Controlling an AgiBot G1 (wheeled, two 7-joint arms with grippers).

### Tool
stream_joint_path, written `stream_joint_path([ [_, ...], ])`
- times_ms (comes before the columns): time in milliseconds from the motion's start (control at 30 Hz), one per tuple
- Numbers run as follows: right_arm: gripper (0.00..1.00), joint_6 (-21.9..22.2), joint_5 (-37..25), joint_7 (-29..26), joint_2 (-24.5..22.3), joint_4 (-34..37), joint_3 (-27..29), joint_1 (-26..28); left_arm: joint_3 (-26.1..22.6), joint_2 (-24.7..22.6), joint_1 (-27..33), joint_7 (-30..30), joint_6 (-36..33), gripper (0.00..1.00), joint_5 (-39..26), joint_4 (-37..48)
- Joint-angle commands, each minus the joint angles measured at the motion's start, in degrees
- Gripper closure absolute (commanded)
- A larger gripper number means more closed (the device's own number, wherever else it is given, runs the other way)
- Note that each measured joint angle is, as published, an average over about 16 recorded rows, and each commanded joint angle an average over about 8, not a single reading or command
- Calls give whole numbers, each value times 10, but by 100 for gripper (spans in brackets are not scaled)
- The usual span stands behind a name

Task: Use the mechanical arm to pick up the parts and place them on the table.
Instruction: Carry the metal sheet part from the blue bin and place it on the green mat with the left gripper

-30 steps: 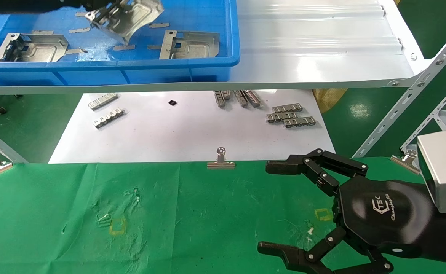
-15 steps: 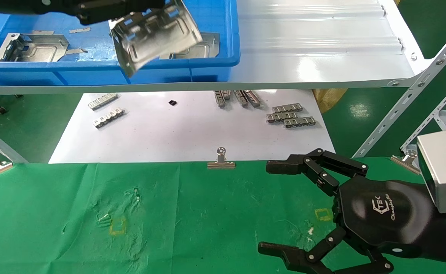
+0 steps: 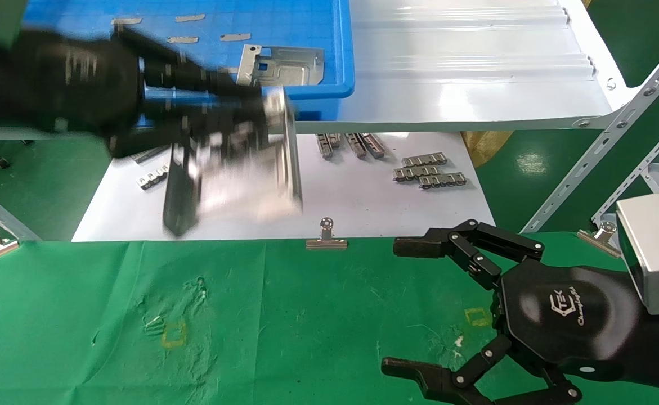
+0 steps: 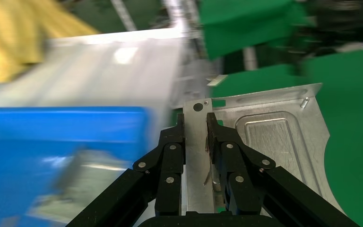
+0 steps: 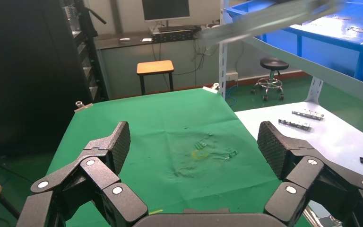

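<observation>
My left gripper (image 3: 245,112) is shut on one of the parts (image 3: 239,174), a shiny ribbed metal plate. It hangs blurred in the air over the white sheet, just in front of the shelf edge. In the left wrist view both black fingers (image 4: 217,137) clamp the bent edge flange of that part (image 4: 274,137). A second part (image 3: 281,64) lies in the blue bin (image 3: 332,90). My right gripper (image 3: 391,306) stands open and empty low over the right of the green table (image 3: 250,315). In the right wrist view that gripper (image 5: 194,142) has only the green table (image 5: 170,118) between its fingers.
A white sheet (image 3: 363,208) behind the cloth carries small toothed strips (image 3: 427,171). Binder clips (image 3: 326,236) pin the cloth's far edge. The glossy white shelf (image 3: 464,73) overhangs the sheet, and perforated metal braces (image 3: 599,163) slant at the right.
My left gripper has carried the part out of the blue bin, toward me and downward, to in front of the shelf. The right arm has not moved.
</observation>
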State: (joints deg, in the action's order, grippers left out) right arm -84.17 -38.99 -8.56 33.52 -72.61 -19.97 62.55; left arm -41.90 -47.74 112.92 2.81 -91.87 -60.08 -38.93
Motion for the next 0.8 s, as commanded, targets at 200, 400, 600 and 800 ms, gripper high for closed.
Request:
stream_joint_path([
  [200, 0, 0, 0, 0, 0, 0, 0, 0, -82, 62, -48, 65, 13, 100, 23, -101],
  [400, 0, 0, 0, 0, 0, 0, 0, 0, -113, 67, -104, 189, 69, 100, -34, -86],
  [600, 0, 0, 0, 0, 0, 0, 0, 0, -118, 65, -172, 247, 138, 100, -48, -68],
  [800, 0, 0, 0, 0, 0, 0, 0, 0, -121, 68, -214, 273, 171, 59, -52, -63],
])
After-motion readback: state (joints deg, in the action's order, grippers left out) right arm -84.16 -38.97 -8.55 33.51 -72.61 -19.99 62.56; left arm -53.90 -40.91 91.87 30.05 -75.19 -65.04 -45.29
